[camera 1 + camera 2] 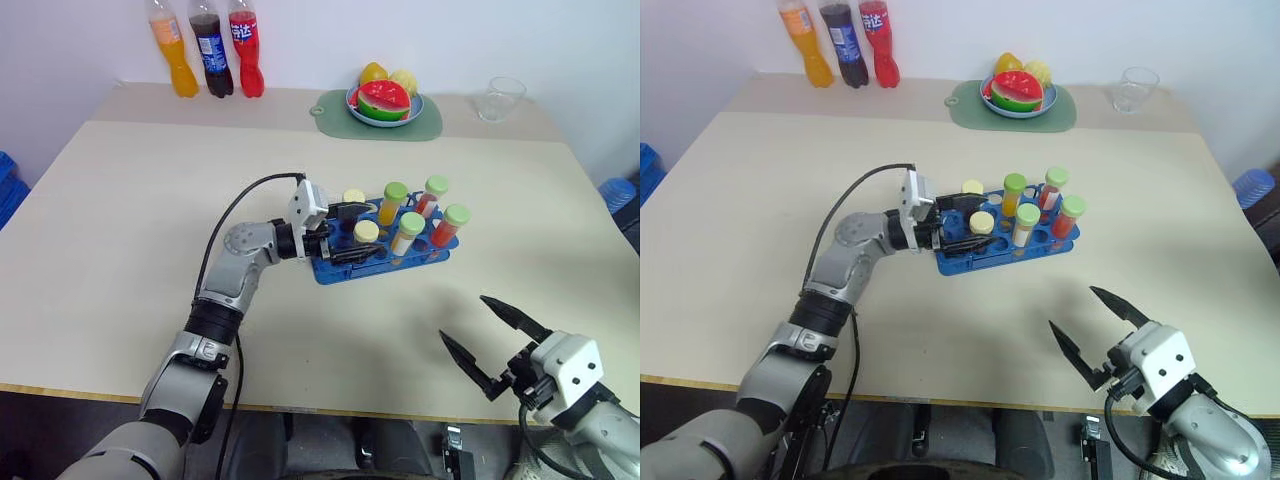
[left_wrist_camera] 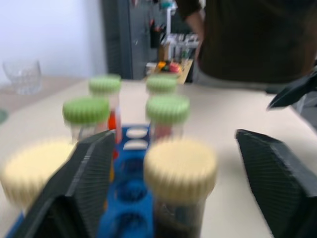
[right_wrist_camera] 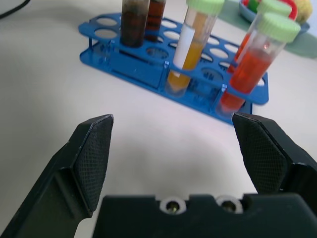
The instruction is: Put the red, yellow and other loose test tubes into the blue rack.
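While the head views place the blue plastic test-tube rack (image 1: pixel 385 255) mid-table, the left wrist view reveals the left gripper (image 2: pixel 173 183) spread around a cream-capped dark-filled tube (image 2: pixel 179 183) seated there, right gripper (image 1: pixel 492 345) agape.

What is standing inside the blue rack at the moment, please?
Six capped test tubes stand in the blue rack: four green-capped, holding yellow or red liquid, and two cream-capped, holding dark liquid. The left gripper covers part of the rack's near end.
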Motion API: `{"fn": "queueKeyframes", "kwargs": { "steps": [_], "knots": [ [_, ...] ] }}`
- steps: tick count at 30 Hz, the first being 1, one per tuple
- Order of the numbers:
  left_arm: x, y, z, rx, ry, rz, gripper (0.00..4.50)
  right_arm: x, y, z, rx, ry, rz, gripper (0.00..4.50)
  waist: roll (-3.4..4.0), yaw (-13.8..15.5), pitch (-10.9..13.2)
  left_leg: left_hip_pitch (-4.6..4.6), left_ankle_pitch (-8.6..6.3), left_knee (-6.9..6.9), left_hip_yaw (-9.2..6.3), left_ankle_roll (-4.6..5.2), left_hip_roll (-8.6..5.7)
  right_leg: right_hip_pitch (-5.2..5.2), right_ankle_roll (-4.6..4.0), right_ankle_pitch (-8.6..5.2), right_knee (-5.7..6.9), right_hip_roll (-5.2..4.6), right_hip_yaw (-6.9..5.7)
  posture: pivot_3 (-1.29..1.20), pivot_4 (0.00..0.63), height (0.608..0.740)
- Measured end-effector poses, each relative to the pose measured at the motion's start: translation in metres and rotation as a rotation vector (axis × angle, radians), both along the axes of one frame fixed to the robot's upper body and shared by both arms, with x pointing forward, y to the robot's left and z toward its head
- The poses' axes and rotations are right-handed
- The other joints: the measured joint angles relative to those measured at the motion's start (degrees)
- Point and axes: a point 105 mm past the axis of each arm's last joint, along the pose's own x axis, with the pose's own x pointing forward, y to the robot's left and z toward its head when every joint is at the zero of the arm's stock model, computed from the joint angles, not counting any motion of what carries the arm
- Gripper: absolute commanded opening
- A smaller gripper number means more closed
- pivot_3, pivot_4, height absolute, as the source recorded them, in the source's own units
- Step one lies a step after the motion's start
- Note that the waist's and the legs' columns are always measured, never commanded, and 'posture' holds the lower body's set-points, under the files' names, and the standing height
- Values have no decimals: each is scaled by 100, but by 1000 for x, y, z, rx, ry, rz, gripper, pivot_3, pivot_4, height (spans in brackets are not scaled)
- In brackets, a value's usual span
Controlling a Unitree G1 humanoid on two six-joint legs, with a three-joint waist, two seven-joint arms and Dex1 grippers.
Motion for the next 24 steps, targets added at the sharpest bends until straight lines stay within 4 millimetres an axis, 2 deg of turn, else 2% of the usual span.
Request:
{"fn": "queueKeyframes", "kwargs": {
  "steps": [4,7,10,15,21,24],
  "knots": [
    [0,24,4,-3,-11,91,3774,17,-6,2,5,-25,-9,4239,1,-7,-1,2,0,0,0,0,0,0,0,0,4,0,0,0,150,740],
    [-1,50,-3,-6,27,156,3774,31,-15,2,0,-24,-13,4239,4,-17,-1,2,0,1,-1,0,0,-1,0,0,8,0,1,0,150,740],
    [0,76,-11,0,28,256,3774,36,-21,0,26,-8,-13,4239,5,15,-1,3,0,-1,-3,0,0,-1,1,0,11,0,-1,0,150,740],
    [-14,118,-34,42,54,408,3774,32,-39,-5,43,36,-41,4239,7,19,-3,3,0,-1,2,0,0,1,1,0,9,-1,0,0,150,740],
    [-37,151,-50,76,72,530,3774,23,-61,2,89,51,-79,4239,12,-7,-6,9,0,-2,4,-1,7,0,-1,-1,11,-1,1,0,150,740],
    [-51,162,-53,93,87,552,3774,21,-66,2,110,63,-79,4239,16,0,-8,9,-1,-2,4,-1,8,0,-2,-1,10,-1,1,0,150,740]
  ]
}}
